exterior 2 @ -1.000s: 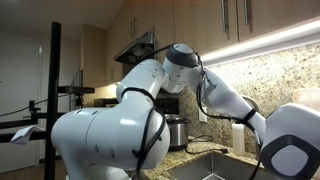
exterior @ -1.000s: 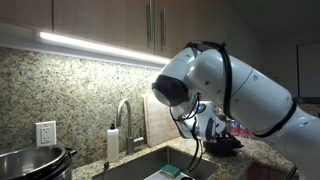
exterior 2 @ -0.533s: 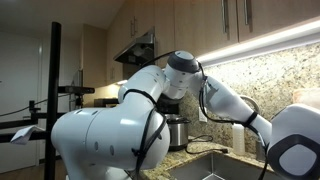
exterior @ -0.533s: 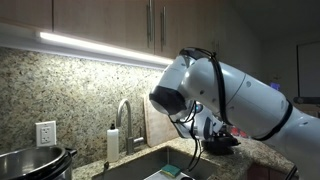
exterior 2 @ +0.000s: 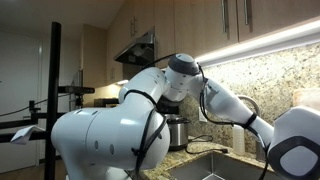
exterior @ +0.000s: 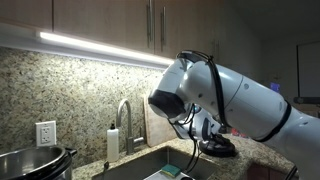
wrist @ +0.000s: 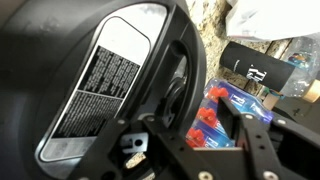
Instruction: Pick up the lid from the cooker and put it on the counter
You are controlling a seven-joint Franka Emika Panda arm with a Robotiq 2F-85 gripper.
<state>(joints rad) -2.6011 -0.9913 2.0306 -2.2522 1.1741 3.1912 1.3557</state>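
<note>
The black lid (exterior: 218, 148) lies low on the counter (exterior: 262, 158) to the right of the sink, far from the cooker (exterior: 32, 162), whose steel pot stands uncovered at the lower left. The cooker also shows in an exterior view (exterior 2: 177, 131). In the wrist view the lid (wrist: 90, 70) fills the left side, with a white label and a round handle ring. My gripper (wrist: 186, 116) is right beside it with its jaws spread. Only a blue packet shows between the fingers (wrist: 245, 135). In an exterior view the gripper (exterior: 212, 134) hovers just over the lid.
The sink (exterior: 150, 168) with its faucet (exterior: 124, 112) and a soap bottle (exterior: 113, 142) lies between cooker and lid. A blue packet with red pieces (wrist: 225, 110), a black box (wrist: 250, 68) and other clutter sit by the lid. The backsplash wall (exterior: 80, 95) rises behind.
The arm's elbow has swung slightly left and down. The lid has settled lower onto the counter at the right, and the gripper stays just above it.
</note>
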